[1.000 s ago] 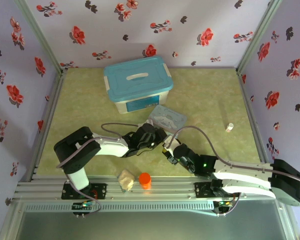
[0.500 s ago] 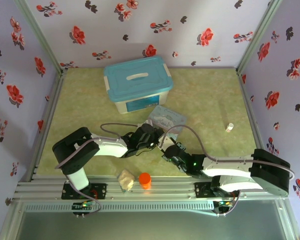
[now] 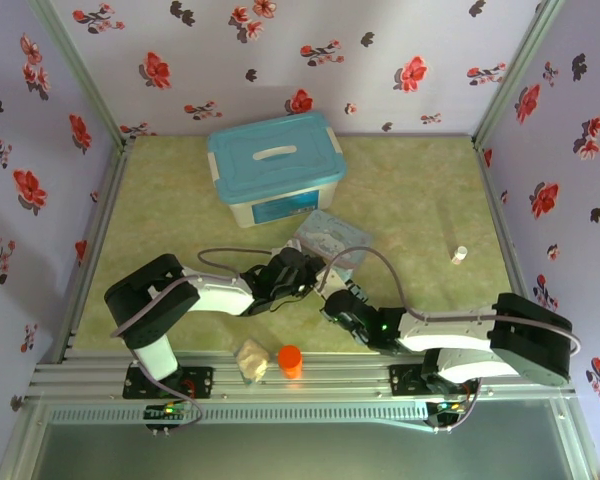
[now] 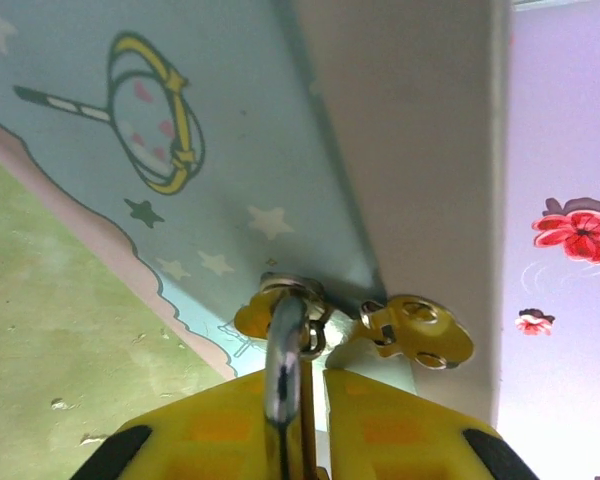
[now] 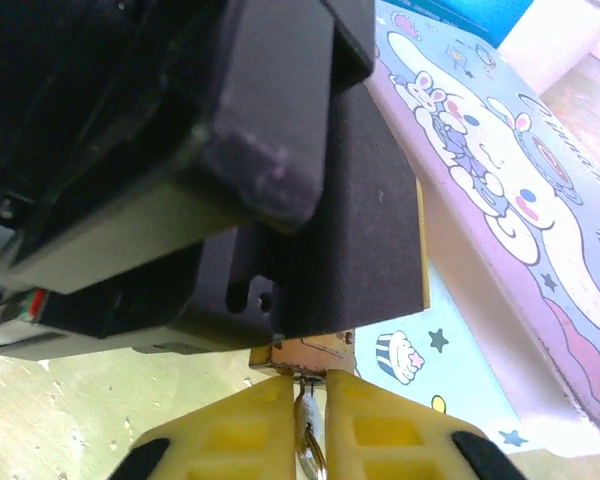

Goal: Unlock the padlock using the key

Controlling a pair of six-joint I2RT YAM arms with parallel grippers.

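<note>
1. The right gripper (image 5: 307, 392) has closed since a second ago and now pinches the key (image 5: 305, 412), whose tip is at the padlock (image 5: 302, 354) base.
2. Its arm has shifted left.
3. The left gripper (image 4: 313, 390) stays clamped on the padlock, which hangs at the tin (image 4: 130, 220) clasp.

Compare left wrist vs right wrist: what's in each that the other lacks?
Left wrist: left pincer shut on the padlock by its shackle, at a brass hasp; floral wall. Right wrist: right pincer shut on the key at the padlock's brass base, under the left arm's black housing. Both: pale-blue tin, green table.
</note>
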